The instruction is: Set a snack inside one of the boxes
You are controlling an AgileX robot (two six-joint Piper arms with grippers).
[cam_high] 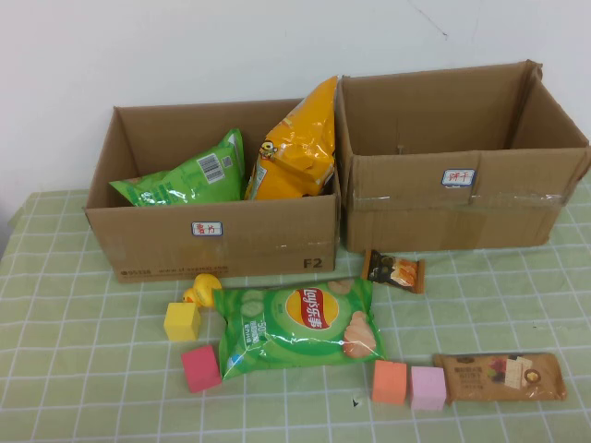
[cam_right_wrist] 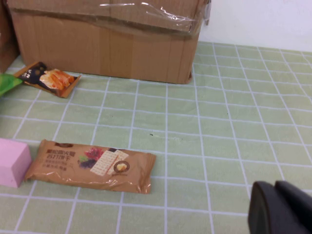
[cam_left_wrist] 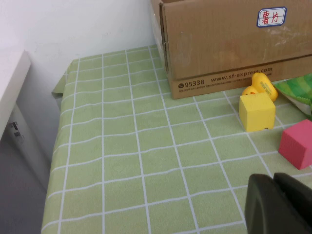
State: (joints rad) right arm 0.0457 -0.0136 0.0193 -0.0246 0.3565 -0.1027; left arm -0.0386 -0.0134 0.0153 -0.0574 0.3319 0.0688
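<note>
A green Lay's chip bag point(cam_high: 300, 323) lies on the table in front of the left box point(cam_high: 212, 245), which holds a green bag point(cam_high: 185, 180) and a yellow bag point(cam_high: 295, 148). The right box point(cam_high: 462, 208) looks empty. A small dark snack packet point(cam_high: 395, 272) lies before it, and a brown biscuit packet point(cam_high: 499, 377) lies at the front right. Neither arm shows in the high view. My left gripper point(cam_left_wrist: 273, 181) is shut and empty over the table's left part. My right gripper point(cam_right_wrist: 274, 187) is shut and empty, to the right of the biscuit packet point(cam_right_wrist: 92, 165).
A yellow block point(cam_high: 182, 321), a rubber duck point(cam_high: 201, 291) and a red block point(cam_high: 200, 367) sit left of the Lay's bag. An orange block point(cam_high: 389, 381) and a pink block point(cam_high: 428, 388) sit at the front. The table's left edge point(cam_left_wrist: 58, 146) drops off.
</note>
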